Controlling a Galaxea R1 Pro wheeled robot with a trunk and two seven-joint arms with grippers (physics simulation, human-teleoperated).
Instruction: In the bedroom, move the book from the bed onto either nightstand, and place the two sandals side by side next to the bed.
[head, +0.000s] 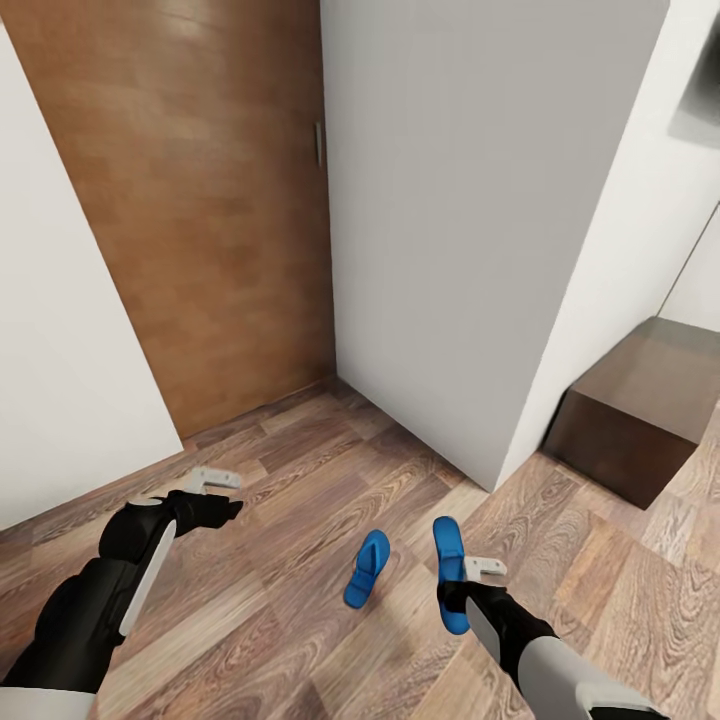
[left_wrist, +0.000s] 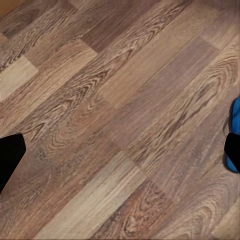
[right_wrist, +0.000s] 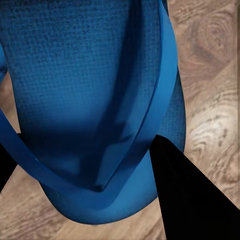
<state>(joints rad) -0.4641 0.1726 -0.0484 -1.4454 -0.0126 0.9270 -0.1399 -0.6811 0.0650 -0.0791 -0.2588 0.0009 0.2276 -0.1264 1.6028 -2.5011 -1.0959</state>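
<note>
One blue sandal lies on the plank floor (head: 300, 480) and the other is held above it near the white wall corner (head: 440, 300). The right gripper (head: 462, 592) is clenched on the strap of the right sandal (head: 449, 560), fingers (right_wrist: 190, 195) either side of the thong. The left sandal (head: 366, 568) lies just beside it, untouched. The left gripper (head: 222, 495) hovers released over bare floor. One nightstand (head: 630, 410) stands beyond the wall. No writing is readable.
</note>
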